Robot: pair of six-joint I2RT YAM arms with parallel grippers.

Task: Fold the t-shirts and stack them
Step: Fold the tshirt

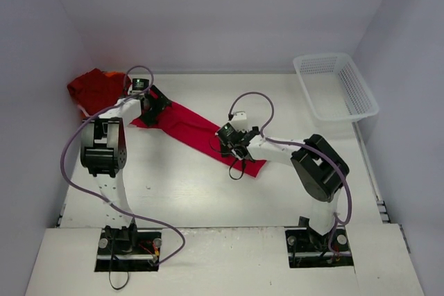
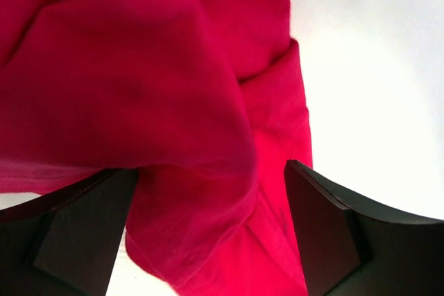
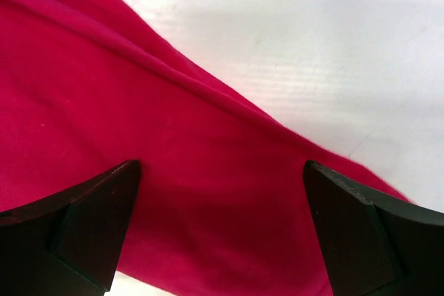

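Black wedge-shaped fingers [image 2: 76, 233] of the left gripper [image 2: 211, 168] filled the bottom of its wrist view, jaws spread wide, a bunched fold of the stretched t-shirt [image 2: 139, 88] lying between them, unpinched. Right gripper [image 3: 220, 164] likewise gaped wide over a smoother stretch of the same cloth, holding nothing. Seen from above, this shirt lay as a long diagonal band on the white table [image 1: 208, 195], running from the left gripper at far left to the right gripper near the middle. Cloth soft, pinkish red, fine weave, creased. Crumpled t-shirt [image 1: 96, 88], darker red, sat heaped in the far left corner, its near edge partly hidden by the left arm and purple cable [image 1: 76, 140]. White mesh basket [image 1: 336, 86], rigid plastic, stood far right, well apart.
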